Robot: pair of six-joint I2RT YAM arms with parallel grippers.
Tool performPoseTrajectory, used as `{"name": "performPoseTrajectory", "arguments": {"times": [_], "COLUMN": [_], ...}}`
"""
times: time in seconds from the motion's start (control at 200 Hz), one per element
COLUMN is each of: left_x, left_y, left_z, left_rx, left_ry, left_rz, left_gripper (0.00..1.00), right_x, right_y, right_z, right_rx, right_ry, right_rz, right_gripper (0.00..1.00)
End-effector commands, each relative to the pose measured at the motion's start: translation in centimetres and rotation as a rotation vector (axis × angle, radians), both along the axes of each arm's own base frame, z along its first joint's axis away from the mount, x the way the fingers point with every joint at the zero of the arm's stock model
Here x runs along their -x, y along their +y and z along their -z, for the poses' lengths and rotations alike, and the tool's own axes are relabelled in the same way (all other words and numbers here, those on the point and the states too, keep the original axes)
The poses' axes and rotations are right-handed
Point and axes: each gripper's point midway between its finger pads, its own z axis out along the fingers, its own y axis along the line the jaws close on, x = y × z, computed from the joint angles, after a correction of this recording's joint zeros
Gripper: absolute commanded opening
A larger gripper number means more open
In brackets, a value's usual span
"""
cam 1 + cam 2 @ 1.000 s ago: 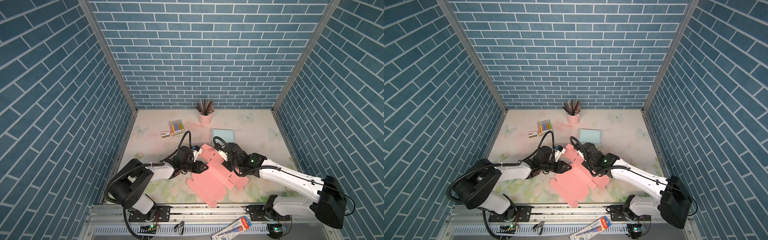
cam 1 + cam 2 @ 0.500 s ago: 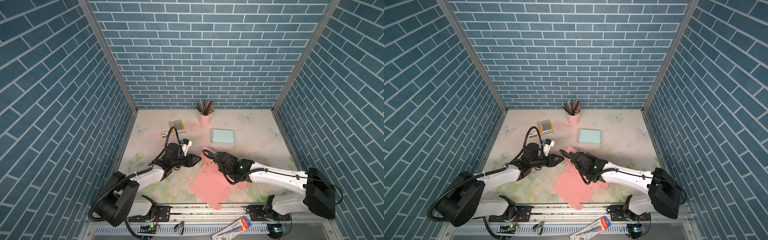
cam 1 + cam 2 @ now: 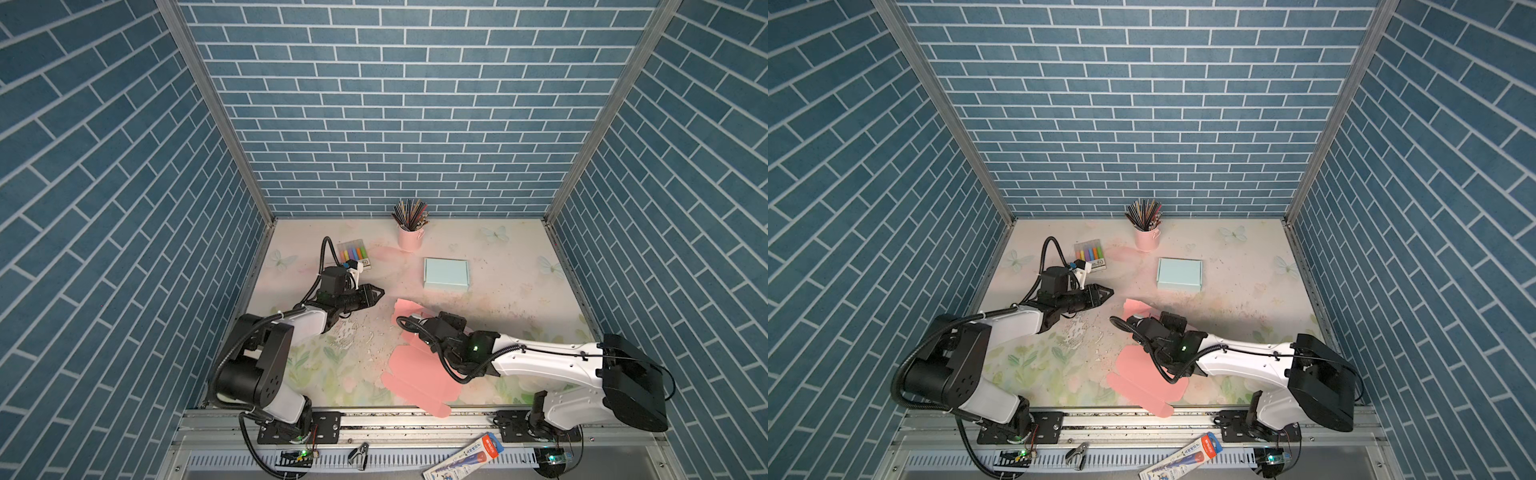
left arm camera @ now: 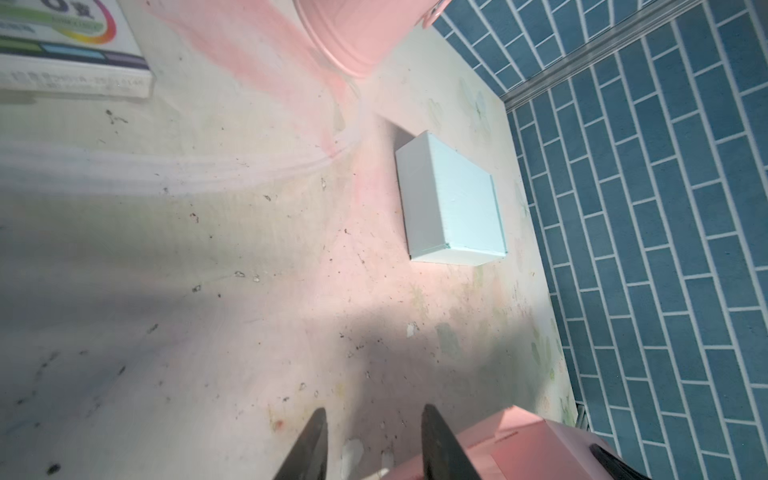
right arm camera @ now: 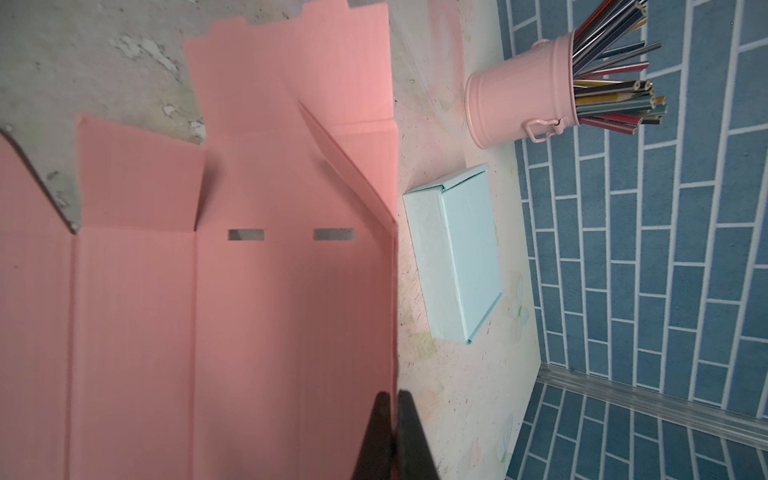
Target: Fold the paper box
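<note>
We've got the pink paper box (image 3: 415, 374) mostly flat on the bench (image 3: 519, 299) near the blue box (image 3: 446, 272), one side panel raised in our right gripper (image 5: 392, 399) pinched on its edge, left gripper (image 4: 374, 419) apart and empty, most folds left.
</note>
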Motion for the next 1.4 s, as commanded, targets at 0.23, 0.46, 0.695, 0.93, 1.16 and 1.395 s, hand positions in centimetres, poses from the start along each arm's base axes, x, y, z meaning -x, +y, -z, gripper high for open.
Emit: {"name": "performPoseTrajectory", "arguments": {"times": [0.23, 0.46, 0.695, 0.93, 1.16, 1.395], "left_x": [0.4, 2.6, 4.7, 6.6, 8.6, 10.5], "left_y": [-5.0, -5.4, -6.5, -7.2, -7.8, -7.9], "left_z": [0.6, 1.3, 0.7, 0.1, 0.0, 0.2], "left_rx": [-0.011, 0.056, 0.07, 0.069, 0.07, 0.071], "left_ry": [-0.038, -0.003, -0.006, -0.018, -0.011, -0.018], "left_rz": [0.189, 0.218, 0.269, 0.305, 0.336, 0.355], "left_gripper": [0.42, 0.42, 0.43, 0.43, 0.43, 0.43], "right_x": [0.0, -0.1, -0.1, 0.0, 0.5, 1.0], "right_y": [0.1, 0.0, -0.1, 0.1, 0.5, 0.8], "right_z": [-0.1, -0.3, 0.1, -0.2, -0.7, -0.6], "right_rx": [0.067, 0.076, 0.089, 0.102, 0.129, 0.146], "right_ry": [-0.083, -0.106, -0.106, -0.121, -0.168, -0.193], "right_rz": [-0.049, -0.06, -0.064, -0.089, -0.127, -0.143], "right_gripper": [0.0, 0.0, 0.0, 0.0, 0.0, 0.0]}}
